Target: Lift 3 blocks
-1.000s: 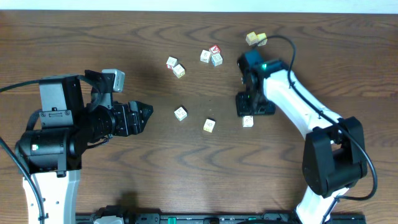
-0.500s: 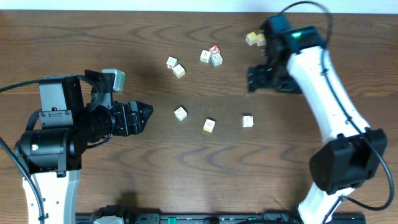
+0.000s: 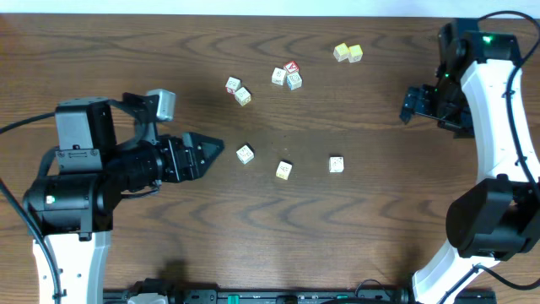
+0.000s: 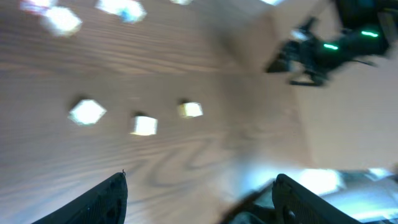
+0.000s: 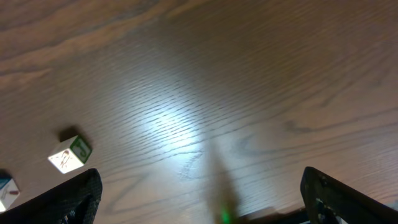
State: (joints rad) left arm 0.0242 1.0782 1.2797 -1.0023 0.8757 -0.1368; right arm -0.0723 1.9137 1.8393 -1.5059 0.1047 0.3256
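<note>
Right now the three cream-white blocks are all lying on the wooden counter (image 3: 380, 211) in a loose row near its middle: the left block (image 3: 245, 154), the middle block (image 3: 283, 170) sitting a little nearer the robot, and the right block (image 3: 336, 164). Each one is standing apart from its neighbours, and nothing is touching any of them. The left end effector (image 3: 213, 154) is hanging over the counter just beside the left block, pointing toward the row with its fingers spread wide and nothing between them. Its wrist camera is showing the three blocks ahead of the fingers, though blurred. The right end effector (image 3: 408, 104) is hovering well away at the far right side, also with its fingers apart and carrying nothing, only bare wood showing between them in its own wrist view. Farther back, other cubes are resting on the counter: a yellow-green pair (image 3: 348, 52), a small cluster with a red face (image 3: 287, 75), and two more (image 3: 237, 89) to the left of it.
</note>
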